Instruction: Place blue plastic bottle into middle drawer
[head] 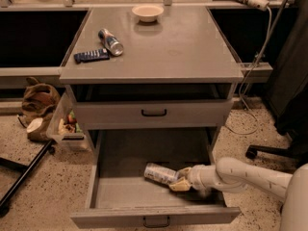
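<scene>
The jaws of my gripper [179,183] are closed on the right end of the blue plastic bottle [160,173], which lies on its side low inside the pulled-out middle drawer [154,214], right of centre. I see bare drawer floor left of the bottle and behind it, while the front wall is near and the right wall sits just beside my arm [240,174]. The upper drawer [154,113] overhangs the rear, shut.
</scene>
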### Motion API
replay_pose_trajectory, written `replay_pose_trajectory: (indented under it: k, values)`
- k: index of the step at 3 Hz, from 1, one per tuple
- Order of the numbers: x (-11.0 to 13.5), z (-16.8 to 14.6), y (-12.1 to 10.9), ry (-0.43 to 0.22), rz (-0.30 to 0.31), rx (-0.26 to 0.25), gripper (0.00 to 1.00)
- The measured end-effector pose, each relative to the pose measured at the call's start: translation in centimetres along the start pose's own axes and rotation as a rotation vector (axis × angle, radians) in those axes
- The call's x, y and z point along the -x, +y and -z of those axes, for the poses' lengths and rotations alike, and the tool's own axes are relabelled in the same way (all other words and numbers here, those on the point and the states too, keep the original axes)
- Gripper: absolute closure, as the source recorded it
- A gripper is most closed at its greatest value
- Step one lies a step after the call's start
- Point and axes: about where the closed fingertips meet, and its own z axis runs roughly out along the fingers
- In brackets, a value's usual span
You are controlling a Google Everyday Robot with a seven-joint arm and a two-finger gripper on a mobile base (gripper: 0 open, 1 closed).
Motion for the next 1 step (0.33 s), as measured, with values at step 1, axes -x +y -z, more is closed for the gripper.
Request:
replay_pose_trajectory:
  k: [1]
  values:
    - [0.0, 0.0, 0.0, 0.0, 0.0, 0.0, 1.0]
